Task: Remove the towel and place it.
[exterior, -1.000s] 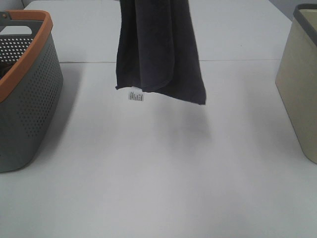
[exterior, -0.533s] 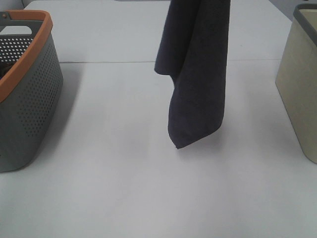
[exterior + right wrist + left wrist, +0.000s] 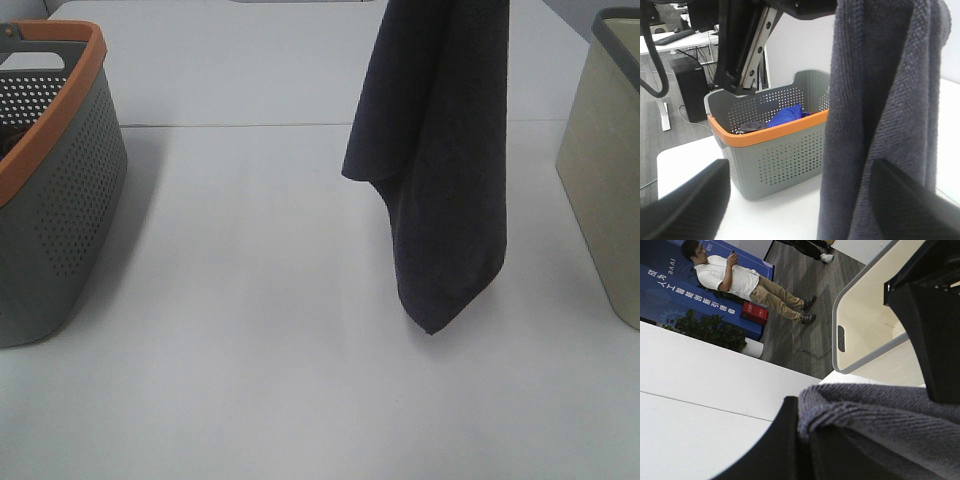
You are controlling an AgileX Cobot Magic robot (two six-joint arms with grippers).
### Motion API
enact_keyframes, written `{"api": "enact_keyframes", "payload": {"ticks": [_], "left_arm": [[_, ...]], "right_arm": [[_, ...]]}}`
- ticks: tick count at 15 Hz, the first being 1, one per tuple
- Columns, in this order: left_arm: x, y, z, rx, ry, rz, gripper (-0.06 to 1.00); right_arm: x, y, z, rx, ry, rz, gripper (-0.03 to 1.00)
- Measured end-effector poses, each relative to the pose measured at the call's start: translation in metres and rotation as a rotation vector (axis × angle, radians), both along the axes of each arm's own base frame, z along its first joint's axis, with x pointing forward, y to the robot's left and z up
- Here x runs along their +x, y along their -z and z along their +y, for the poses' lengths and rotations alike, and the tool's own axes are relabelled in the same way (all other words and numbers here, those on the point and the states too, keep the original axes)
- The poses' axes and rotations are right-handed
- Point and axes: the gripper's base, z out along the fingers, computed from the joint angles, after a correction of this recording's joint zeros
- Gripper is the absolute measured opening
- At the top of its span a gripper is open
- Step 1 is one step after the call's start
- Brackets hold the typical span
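Rightward again goes the towel [image 3: 440, 180]: from mid-bench it now hangs closer to the right edge, near the beige bin [image 3: 605, 170], lowest corner just over the bench [image 3: 250, 350]. Grey basket [image 3: 60, 200] at the left edge. Left wrist: left hand [image 3: 860, 400] clamped on the towel's fold. Right wrist: right hand [image 3: 800, 200] spread wide, gripping nothing, towel dangling in front.

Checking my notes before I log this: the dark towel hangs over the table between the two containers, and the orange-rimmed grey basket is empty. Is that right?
One thing is off. The towel does hang over the table between the two containers, but the orange-rimmed grey basket is not empty. The right wrist view shows a blue cloth and something dark beside it inside.
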Motion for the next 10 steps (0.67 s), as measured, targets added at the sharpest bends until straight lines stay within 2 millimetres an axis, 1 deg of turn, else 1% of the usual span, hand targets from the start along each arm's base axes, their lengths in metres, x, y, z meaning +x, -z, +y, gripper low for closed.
{"api": "enact_keyframes", "payload": {"ticks": [2, 5, 10], "left_arm": [[0.000, 0.000, 0.000, -0.003, -0.001, 0.000, 0.00], [-0.001, 0.000, -0.001, -0.002, 0.003, 0.001, 0.00], [-0.001, 0.000, -0.002, -0.003, 0.005, 0.002, 0.00]], "right_arm": [[0.005, 0.002, 0.001, 0.022, 0.003, 0.013, 0.68], [0.019, 0.014, 0.003, 0.044, -0.013, 0.079, 0.68], [0.015, 0.010, 0.005, 0.093, -0.060, 0.064, 0.68]]}}
